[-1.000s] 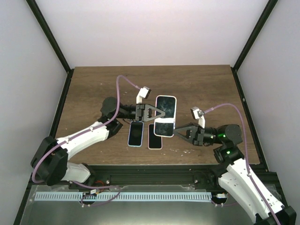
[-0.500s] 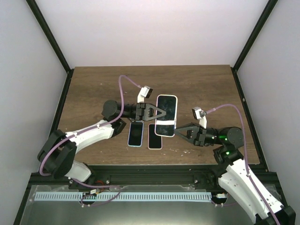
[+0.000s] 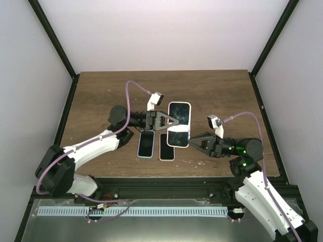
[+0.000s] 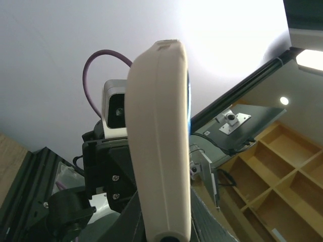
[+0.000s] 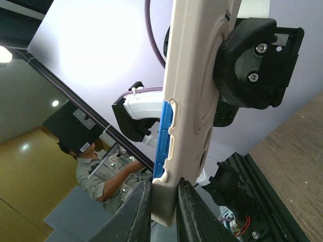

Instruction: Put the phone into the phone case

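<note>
The phone [image 3: 178, 122] sits screen-up inside the case [image 5: 187, 96], and both are held above the middle of the table [image 3: 222, 96]. The left gripper [image 3: 170, 122] pinches the case's left edge and the right gripper [image 3: 190, 141] pinches its right edge by the near corner. The case looks light, stiff and slick, and the glass looks fragile, so grip the rims rather than the screen.

Left pincer [image 3: 176, 122] and right pincer [image 3: 189, 142] point inward toward each other, both clamped.
</note>
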You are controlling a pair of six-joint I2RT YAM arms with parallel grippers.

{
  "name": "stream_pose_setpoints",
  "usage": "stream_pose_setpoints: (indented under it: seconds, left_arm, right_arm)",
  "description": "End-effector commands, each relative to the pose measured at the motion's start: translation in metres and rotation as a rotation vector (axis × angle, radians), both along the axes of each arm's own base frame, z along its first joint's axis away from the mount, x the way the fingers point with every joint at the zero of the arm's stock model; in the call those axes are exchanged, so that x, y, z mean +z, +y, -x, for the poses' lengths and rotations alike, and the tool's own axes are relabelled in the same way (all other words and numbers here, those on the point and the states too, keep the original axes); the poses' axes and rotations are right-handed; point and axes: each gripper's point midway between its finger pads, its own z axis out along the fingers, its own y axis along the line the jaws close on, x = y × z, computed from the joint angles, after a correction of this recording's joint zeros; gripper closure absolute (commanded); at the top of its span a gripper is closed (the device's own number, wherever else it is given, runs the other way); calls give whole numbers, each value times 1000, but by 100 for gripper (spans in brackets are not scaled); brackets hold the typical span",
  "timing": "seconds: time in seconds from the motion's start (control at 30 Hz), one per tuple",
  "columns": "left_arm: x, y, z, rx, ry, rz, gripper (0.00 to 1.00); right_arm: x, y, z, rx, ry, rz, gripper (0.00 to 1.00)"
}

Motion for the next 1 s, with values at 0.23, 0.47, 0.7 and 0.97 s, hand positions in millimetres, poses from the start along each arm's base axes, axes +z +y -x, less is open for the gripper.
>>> stream_pose_setpoints:
  seconds: [0.23, 0.47, 0.7, 0.97]
  left_arm:
    - [-13, -6, -7, 12, -43, -74, 100]
    - [0, -11, 7, -59, -79, -43, 100]
    - [-8, -7, -7, 88, -102, -124, 100]
    - [-14, -1, -21, 229, -129, -231, 100]
  right_arm:
    - [57, -24, 69, 104, -371, -193, 99]
    - [66, -28, 78, 126, -367, -202, 83]
    - [45, -13, 38, 7, -204, -57, 58]
    - [23, -2, 7, -51, -84, 40, 57]
